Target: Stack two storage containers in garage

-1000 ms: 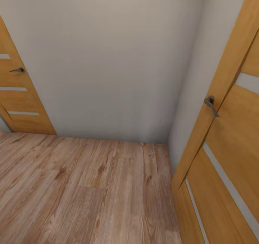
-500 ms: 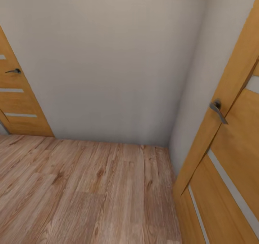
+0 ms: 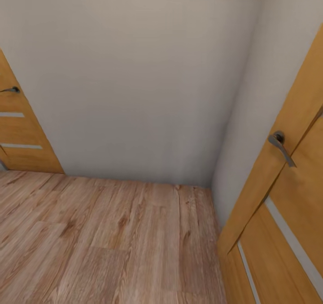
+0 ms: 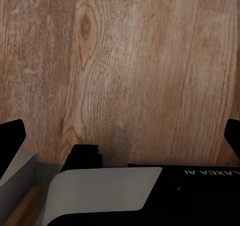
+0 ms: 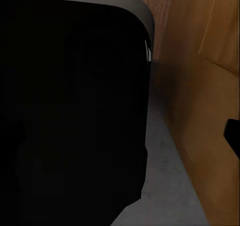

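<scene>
Although the task concerned two orange-red bins, what lay before the head camera was a corner of light wood plank floor [image 3: 112, 241] meeting a plain pale wall [image 3: 134, 80], so their whereabouts could not be told. An orange wooden door [image 3: 20, 133] with pale horizontal strips and a dark lever handle [image 3: 10, 89] stood at the far left, against that wall. A second door of the same kind [image 3: 287, 214] stood close at the right, angled toward the camera, with its grey lever handle [image 3: 281, 147] jutting out. From the left wrist, the left gripper [image 4: 122, 136] hung over the planks with its dark fingertips [image 4: 11, 138] spread wide and nothing between them. From the right wrist, a black body [image 5: 70, 106] blocked much of the sight, orange door surface beside it; one dark fingertip [image 5: 232, 136] showed, and whether that claw was spread or closed could not be told.
</scene>
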Motion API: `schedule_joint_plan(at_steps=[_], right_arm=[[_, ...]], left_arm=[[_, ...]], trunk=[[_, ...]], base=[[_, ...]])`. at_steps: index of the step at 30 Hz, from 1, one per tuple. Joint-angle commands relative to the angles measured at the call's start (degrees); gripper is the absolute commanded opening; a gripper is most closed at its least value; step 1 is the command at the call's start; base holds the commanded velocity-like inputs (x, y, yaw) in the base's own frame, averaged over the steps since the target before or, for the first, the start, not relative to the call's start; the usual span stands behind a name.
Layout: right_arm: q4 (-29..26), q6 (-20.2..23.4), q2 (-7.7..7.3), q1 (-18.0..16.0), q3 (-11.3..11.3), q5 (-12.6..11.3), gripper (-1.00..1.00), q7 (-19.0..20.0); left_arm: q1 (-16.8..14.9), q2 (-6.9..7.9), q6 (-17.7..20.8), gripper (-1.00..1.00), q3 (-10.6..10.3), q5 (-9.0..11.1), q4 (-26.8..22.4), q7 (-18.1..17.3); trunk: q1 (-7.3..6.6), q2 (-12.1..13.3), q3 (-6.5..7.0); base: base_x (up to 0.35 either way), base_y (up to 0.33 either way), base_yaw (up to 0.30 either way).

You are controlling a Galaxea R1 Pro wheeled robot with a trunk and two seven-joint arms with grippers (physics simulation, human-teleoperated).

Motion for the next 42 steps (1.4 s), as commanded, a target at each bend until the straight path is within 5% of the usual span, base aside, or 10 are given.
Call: schedule_joint_plan(at_steps=[1, 42], right_arm=[[0.0, 0.0, -0.01, 0.0, 0.1, 0.1, 1.00, 0.1], [0.0, 0.0, -0.01, 0.0, 0.1, 0.1, 1.00, 0.1]], left_arm=[[0.0, -0.03, -0.2, 1.00, -0.5, 0.5, 0.0, 0.3], [0.0, -0.10, -0.2, 1.00, -0.5, 0.5, 0.0, 0.3]], trunk=[[0.01, 0.0, -0.05], [0.01, 0.0, -0.05]], base=[[0.156, -0.046, 0.000], [0.086, 0.011, 0.000]])
